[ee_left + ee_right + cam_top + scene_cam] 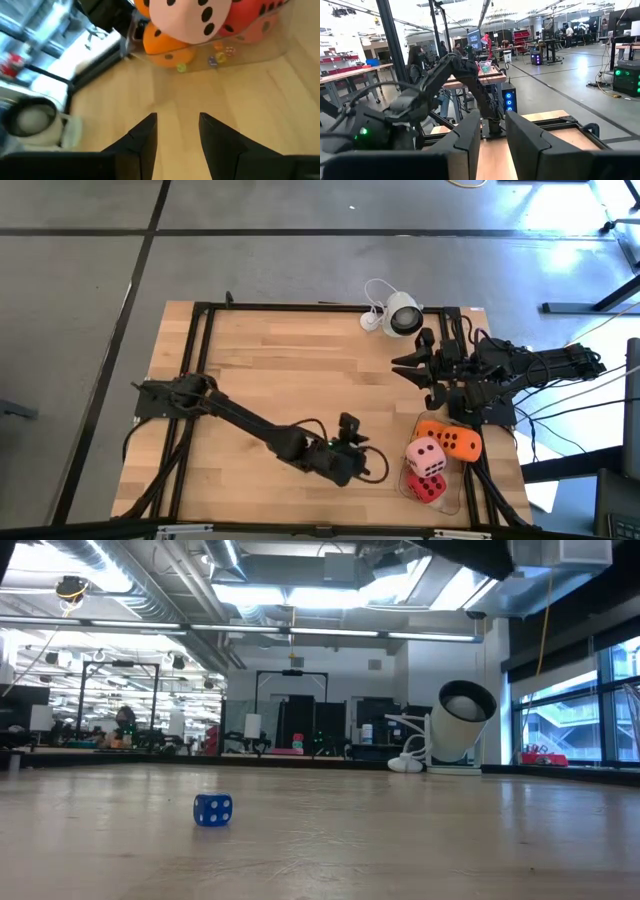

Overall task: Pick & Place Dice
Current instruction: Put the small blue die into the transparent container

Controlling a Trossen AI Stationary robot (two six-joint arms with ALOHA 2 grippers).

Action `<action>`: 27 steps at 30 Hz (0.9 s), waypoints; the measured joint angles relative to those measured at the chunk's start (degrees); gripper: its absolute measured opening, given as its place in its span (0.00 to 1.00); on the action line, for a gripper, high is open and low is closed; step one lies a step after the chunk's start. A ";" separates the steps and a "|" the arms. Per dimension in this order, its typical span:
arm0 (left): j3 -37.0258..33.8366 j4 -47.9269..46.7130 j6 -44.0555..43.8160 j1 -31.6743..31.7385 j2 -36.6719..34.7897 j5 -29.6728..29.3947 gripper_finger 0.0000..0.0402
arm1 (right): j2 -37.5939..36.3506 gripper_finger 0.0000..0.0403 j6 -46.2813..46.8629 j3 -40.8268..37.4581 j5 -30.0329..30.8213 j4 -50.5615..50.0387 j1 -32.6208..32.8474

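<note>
Your dice, pale pink (425, 453), orange (451, 440) and red (428, 485), sit piled in a clear tray (452, 502) at the tabletop's (290, 370) right near corner. Left claw (176, 131), fingers apart and empty, faces them; right claw (492, 134) is apart too.

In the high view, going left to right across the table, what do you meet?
Left gripper → white camera → pink die → orange die → right arm.
</note>
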 joint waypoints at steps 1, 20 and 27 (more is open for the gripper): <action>0.00 -1.44 -1.64 0.00 -0.60 0.82 0.34 | 0.16 0.23 -0.46 0.00 0.00 0.06 -0.02; -1.50 -1.07 -3.24 1.29 -3.75 12.42 0.24 | 9.09 0.23 0.47 0.02 -0.20 2.72 0.00; -21.06 23.19 -2.77 1.47 -13.26 15.49 0.21 | 9.62 0.23 0.47 0.02 -0.20 5.62 -0.02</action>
